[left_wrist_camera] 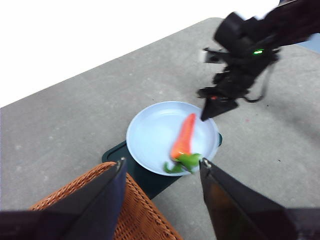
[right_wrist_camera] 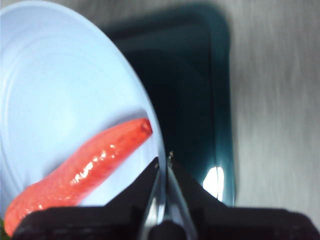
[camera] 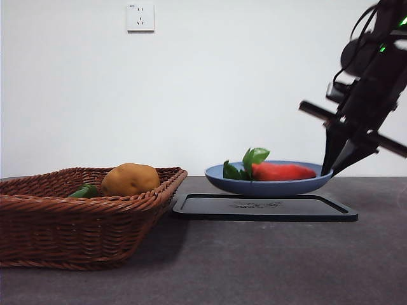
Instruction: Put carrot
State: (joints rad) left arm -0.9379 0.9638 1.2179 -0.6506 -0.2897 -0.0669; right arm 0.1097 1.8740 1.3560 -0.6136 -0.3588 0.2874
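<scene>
The carrot is glossy orange-red with green leaves at its thick end. It lies in a pale blue plate over a black tray. My right gripper is shut on the plate's right rim; in the right wrist view its jaws pinch the rim beside the carrot's thin tip. My left gripper is open and empty, high above the basket's edge, looking down on the plate, the carrot and the right gripper.
A brown wicker basket stands at the left, close to the tray, with a yellow-brown potato and a small green vegetable in it. Its corner shows in the left wrist view. A white wall with a socket stands behind.
</scene>
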